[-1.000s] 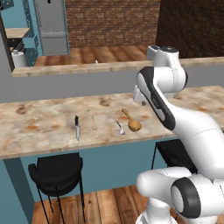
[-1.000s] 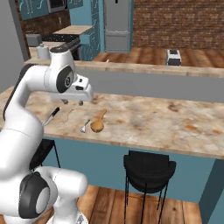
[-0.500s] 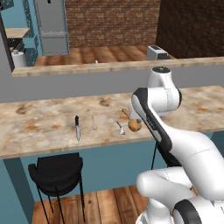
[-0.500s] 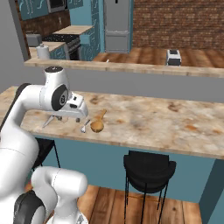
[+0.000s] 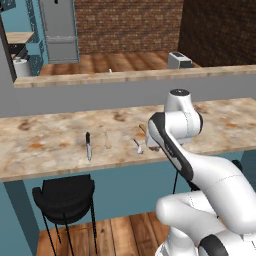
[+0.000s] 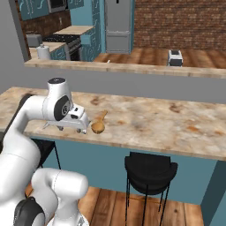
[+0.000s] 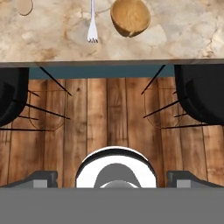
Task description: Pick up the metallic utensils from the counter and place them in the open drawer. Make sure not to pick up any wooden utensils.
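Robot hand low over the front edge of the counter, utensils not picked up yet

The long counter (image 5: 50, 140) holds everything, and each thing lies flat and loose on it. I think the gripper (image 6: 73, 121) hangs near its front edge so it can reach down for a metal one. Its fingers are spread, and nothing seems to be in them. On the counter I count one black-handled knife (image 5: 88, 145), one wooden spoon (image 6: 99, 124), one pale wooden stick (image 5: 106, 140) just beside the knife, and one small silver fork (image 7: 92, 26) just beside the spoon. Two stools (image 5: 64, 200) stand under the counter. I cannot spot the open drawer.
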Tool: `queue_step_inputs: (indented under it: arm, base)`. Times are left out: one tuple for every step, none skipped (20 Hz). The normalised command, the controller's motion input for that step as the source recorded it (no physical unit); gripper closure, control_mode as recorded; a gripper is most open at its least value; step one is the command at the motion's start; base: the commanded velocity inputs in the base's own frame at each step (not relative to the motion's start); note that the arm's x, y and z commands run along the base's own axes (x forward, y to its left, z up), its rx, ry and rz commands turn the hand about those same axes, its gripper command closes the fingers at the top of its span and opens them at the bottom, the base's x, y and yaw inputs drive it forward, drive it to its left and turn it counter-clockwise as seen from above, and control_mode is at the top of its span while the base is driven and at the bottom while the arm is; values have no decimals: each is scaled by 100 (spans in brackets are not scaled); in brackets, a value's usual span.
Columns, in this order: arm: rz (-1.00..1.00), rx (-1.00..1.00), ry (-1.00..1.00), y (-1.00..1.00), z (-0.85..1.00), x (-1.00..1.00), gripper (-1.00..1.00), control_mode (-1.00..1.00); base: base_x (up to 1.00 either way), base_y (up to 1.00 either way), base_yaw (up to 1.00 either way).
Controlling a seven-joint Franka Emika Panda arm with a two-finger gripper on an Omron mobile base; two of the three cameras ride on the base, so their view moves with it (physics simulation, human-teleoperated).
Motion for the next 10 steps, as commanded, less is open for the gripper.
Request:
queue_step_inputs:
  arm:
    - [0, 0, 0, 0, 0, 10, -100, -100]
    - [0, 0, 0, 0, 0, 16, -100, -100]
    - [0, 0, 0, 0, 0, 23, -100, -100]
    - [0, 0, 0, 0, 0, 17, -100, -100]
    - [0, 0, 0, 0, -1, 20, -100, -100]
    - [0, 0, 2, 0, -7, 21, -100, -100]
    - [0, 0, 5, 4, -16, 29, -100, -100]
    - [0, 0, 5, 2, -16, 31, -100, -100]
    - [0, 0, 5, 0, -19, 37, -100, -100]
    - [0, 0, 6, 0, -18, 41, -100, -100]
  base:
    - [0, 0, 0]
    - [0, 0, 0]
    - [0, 0, 0]
    - [0, 0, 0]
    - [0, 0, 0]
    - [0, 0, 0]
    - [0, 0, 0]
    - [0, 0, 0]
    - [0, 0, 0]
    - [0, 0, 0]
